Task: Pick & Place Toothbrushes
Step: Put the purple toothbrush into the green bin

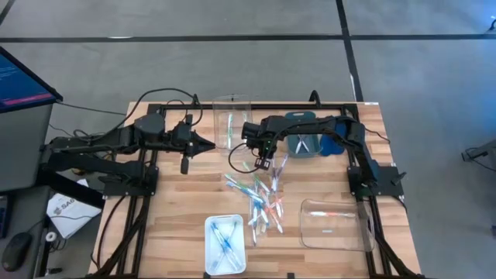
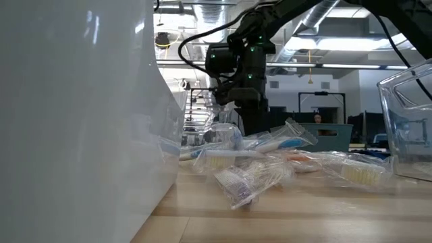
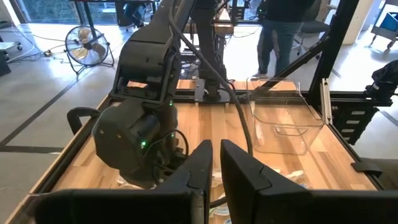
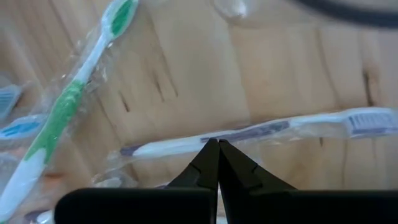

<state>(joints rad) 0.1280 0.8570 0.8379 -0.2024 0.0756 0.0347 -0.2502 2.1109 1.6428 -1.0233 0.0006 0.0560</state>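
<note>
Several wrapped toothbrushes lie loose on the wooden table, in the low view a heap. My right gripper hangs over the far end of that heap, fingers pointing down and shut. In the right wrist view its tips stand at a white-grey toothbrush that lies flat on the wood, with a green one beside it. My left gripper hovers left of the heap, pointing toward the table's right. Its fingers stand a narrow gap apart and hold nothing. My right gripper comes from above with its shut tips at the middle of the white-grey toothbrush's handle. The toothbrush lies flat on the table in its wrapper. I cannot tell whether the tips touch or pinch it.
A clear bin at the far edge holds a green toothbrush, and a blue bin stands beside it. Another clear bin sits near right. A white tray at the near edge holds blue toothbrushes. A person stands beyond the table.
</note>
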